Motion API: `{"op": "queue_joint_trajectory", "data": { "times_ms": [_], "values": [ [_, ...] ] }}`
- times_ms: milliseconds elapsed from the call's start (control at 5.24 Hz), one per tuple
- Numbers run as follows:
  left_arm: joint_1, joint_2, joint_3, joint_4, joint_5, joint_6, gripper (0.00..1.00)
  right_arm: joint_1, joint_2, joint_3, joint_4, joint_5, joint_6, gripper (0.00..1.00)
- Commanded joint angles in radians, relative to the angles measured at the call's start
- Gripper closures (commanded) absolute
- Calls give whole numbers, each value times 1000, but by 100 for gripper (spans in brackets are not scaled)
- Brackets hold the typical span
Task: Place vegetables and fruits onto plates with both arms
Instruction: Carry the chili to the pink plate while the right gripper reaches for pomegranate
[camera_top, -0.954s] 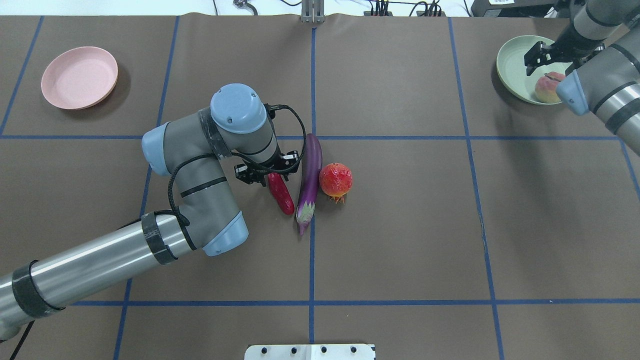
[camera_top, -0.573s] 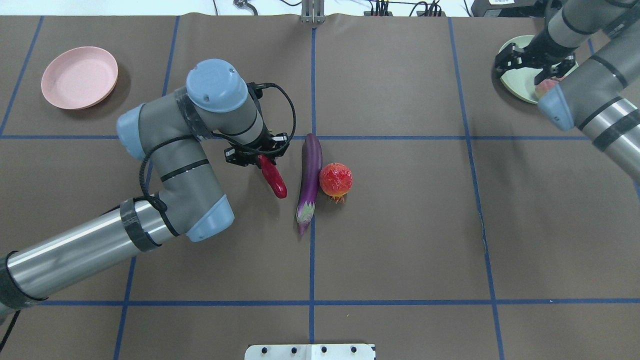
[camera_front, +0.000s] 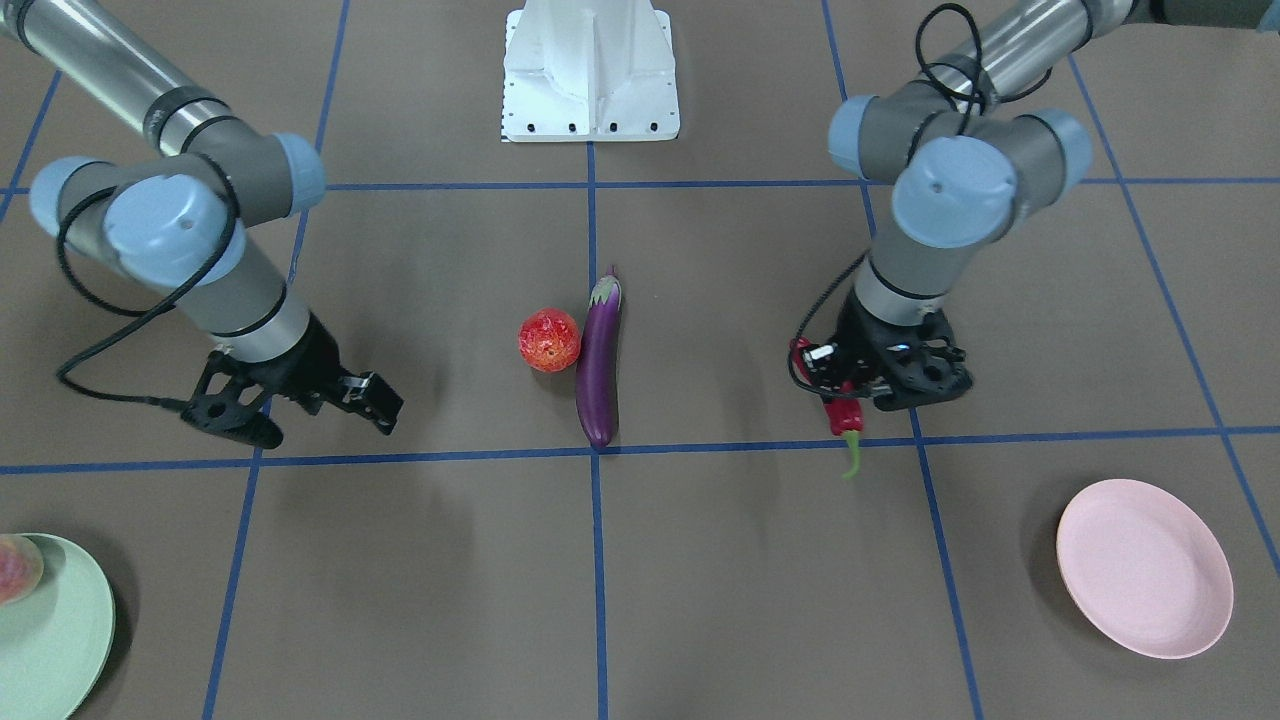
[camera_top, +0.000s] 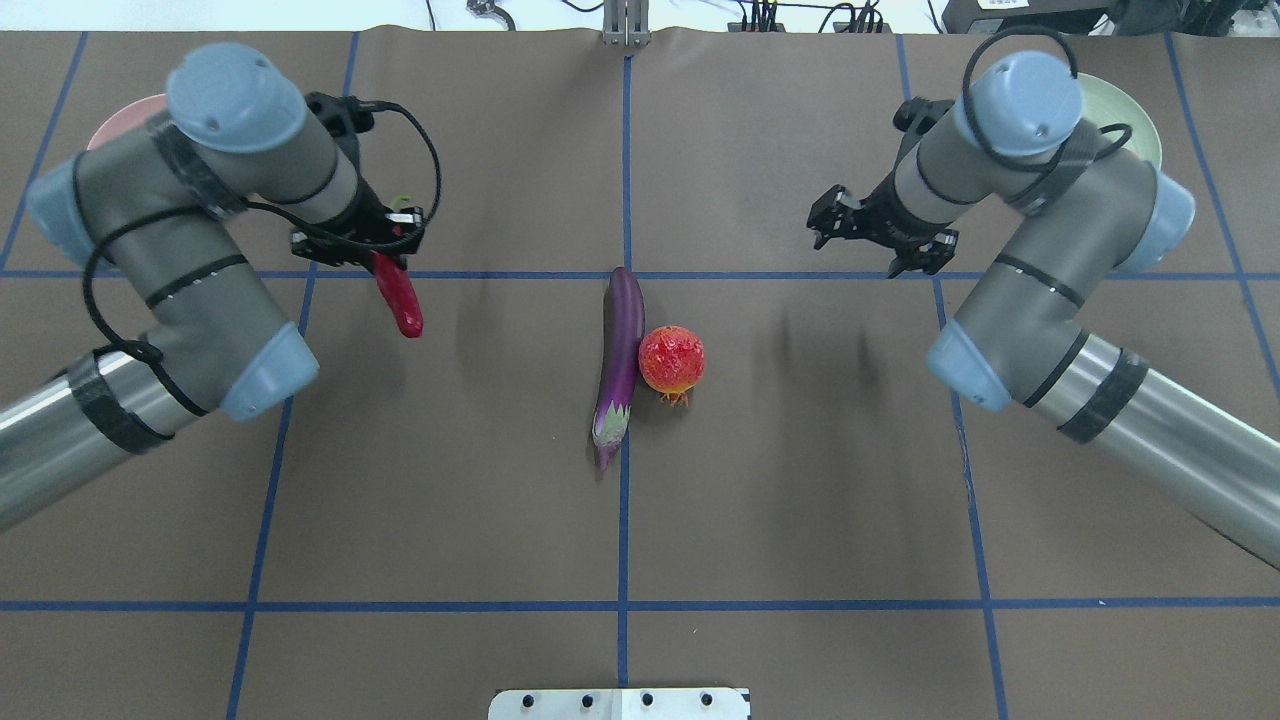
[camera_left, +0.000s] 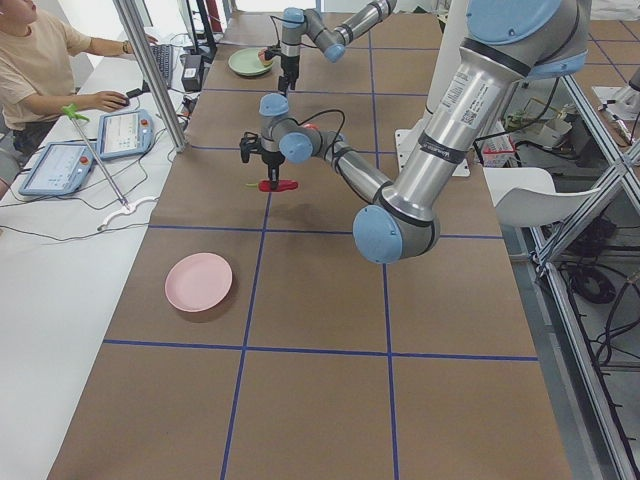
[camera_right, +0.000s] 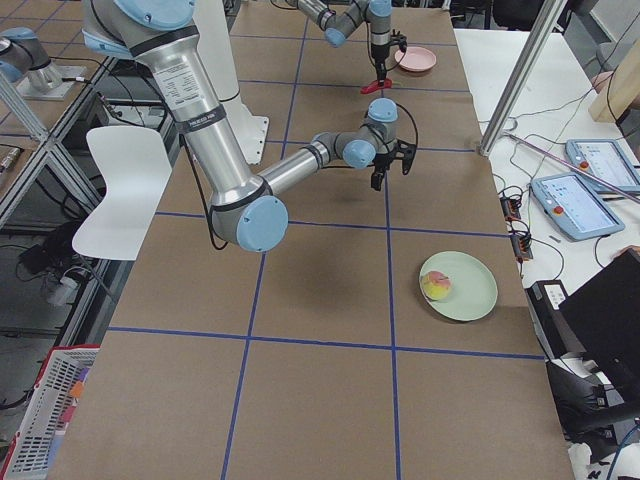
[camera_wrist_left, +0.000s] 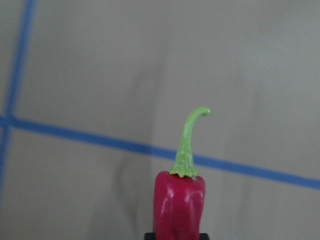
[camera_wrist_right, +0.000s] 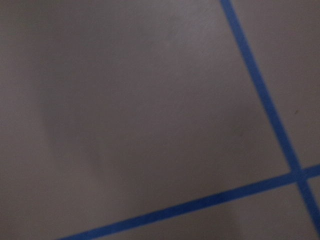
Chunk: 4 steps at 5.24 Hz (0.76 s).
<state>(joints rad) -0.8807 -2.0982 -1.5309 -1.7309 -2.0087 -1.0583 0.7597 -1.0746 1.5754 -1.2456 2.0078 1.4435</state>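
My left gripper is shut on the red chili pepper and holds it above the table, green stem pointing away. It also shows in the front view, right of the middle. The pink plate is empty; in the overhead view my left arm hides most of it. My right gripper is open and empty above bare table. The purple eggplant and the pomegranate-like fruit lie side by side, touching, at the table's middle. The peach lies on the mint green plate.
The white base block stands at the robot's edge of the table. Blue tape lines cross the brown mat. An operator sits beyond the far edge in the left side view.
My left gripper has lifted the chili and carried it left and farther out, towards the pink plate. My right gripper has swung left, away from the green plate, leaving the peach there.
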Motion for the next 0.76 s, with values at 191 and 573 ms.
{"op": "queue_joint_trajectory", "data": {
  "times_ms": [191,573],
  "values": [
    [-277,-95,457,-127,-5,176,100,-143,4,116,-2,-101,176,0],
    [-346,-137,610,-194,-4,294,51,-190,5,114,-2,-139,184,0]
  ]
}}
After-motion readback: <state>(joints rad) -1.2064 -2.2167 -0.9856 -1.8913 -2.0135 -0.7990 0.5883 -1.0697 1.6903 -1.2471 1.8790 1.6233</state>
